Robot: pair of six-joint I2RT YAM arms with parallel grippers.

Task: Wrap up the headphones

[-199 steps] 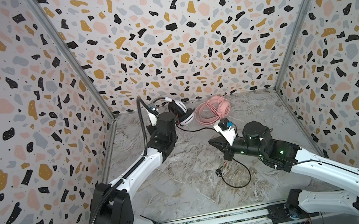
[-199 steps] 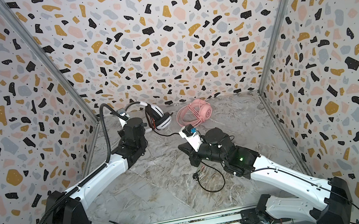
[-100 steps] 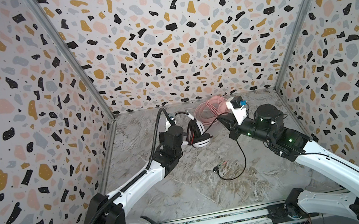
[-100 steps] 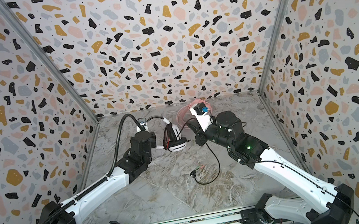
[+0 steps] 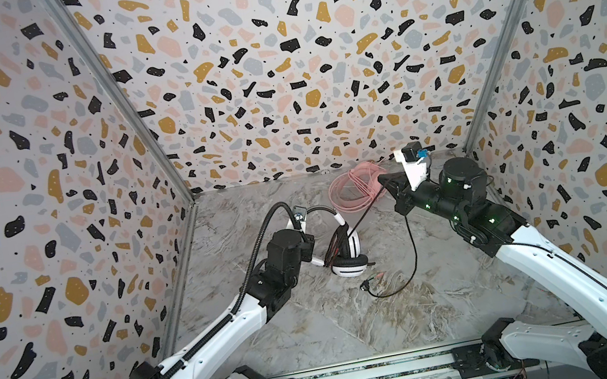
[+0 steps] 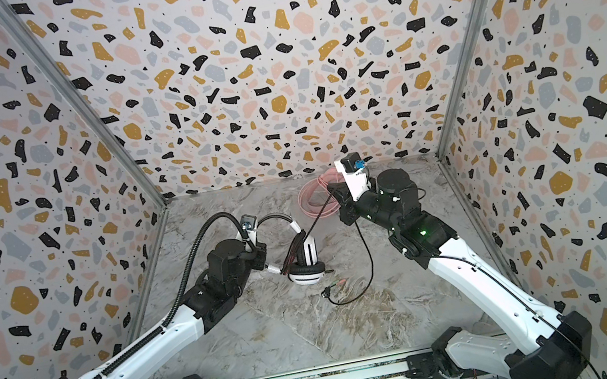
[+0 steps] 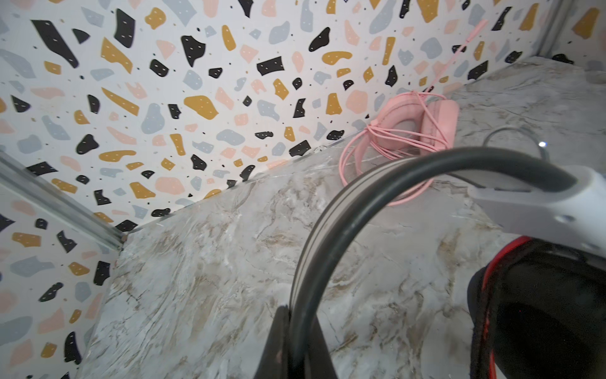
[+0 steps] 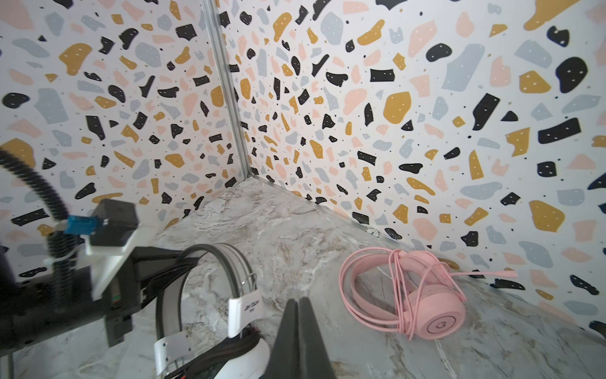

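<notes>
Slack of the black cable (image 5: 412, 241) droops below the right gripper (image 5: 383, 181), which is pinched shut on it, probably drawing a taut run off the white headset (image 5: 349, 260) for the next winding. The left gripper (image 7: 299, 323) is clamped on that headset's band, seemingly to steady it. Beyond the right gripper, the pink headset (image 5: 353, 192) lies already bound in its own cable.

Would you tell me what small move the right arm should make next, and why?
Probably swing the right gripper around the ear cups of the white headset to lay another turn. The left gripper clamps its headband, the black cable runs taut from the cups to the shut right jaws, and a loose plug-ended tail lies unwrapped on the table.
</notes>
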